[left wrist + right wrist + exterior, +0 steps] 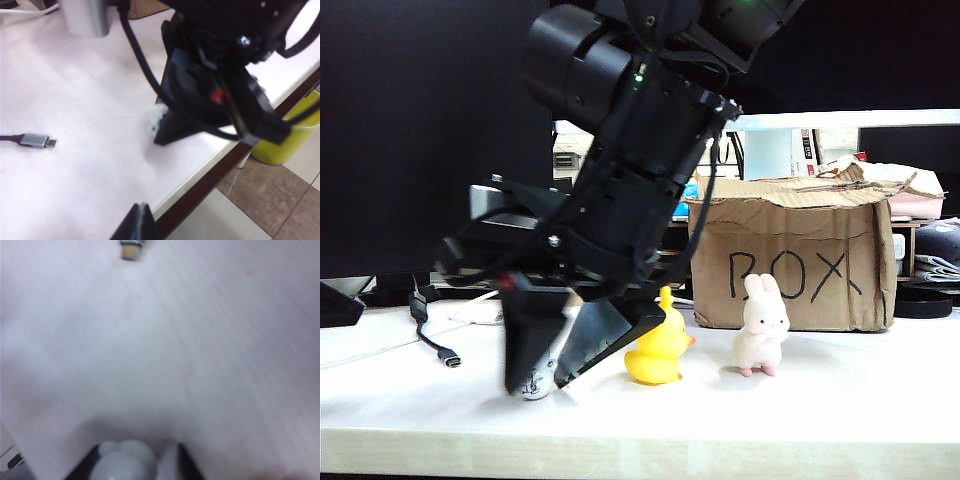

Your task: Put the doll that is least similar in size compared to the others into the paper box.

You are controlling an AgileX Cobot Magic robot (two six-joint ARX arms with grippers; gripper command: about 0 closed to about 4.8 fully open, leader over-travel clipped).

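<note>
**Two pincer fingers standing around the tiny white doll**

Two black fingers of the right pincer point(545, 385) point down to the tabletop point(840, 410) on the near left side of the exterior view, although this arm belongs to the right. The doll point(537, 383) stands on the tabletop between the fingertips, small and white and mostly hidden by them. In the right wrist view the round white head of the doll point(125, 462) fills the gap between the two dark fingers. The fingers are only partly spread, close on both sides of the doll, but I cannot tell if they already press on it.

The left pincer point(137, 222) shows only as one dark tip at the edge of its own wrist view, and it is shut and empty. From there the doll point(157, 117) appears as a pale shape beside the black finger of the right pincer.

Just to the right of the doll stands the yellow duck point(658, 350), and further right the pale rabbit point(761, 325), both upright. Behind them, at the far right, is the paper box point(790, 260), brown, with ragged top edges and "BOX" written in black. A cable with a metal plug point(448, 357) lies on the tabletop to the left. A yellow bin point(287, 135) stands on the floor beyond the edge of the tabletop.
</note>
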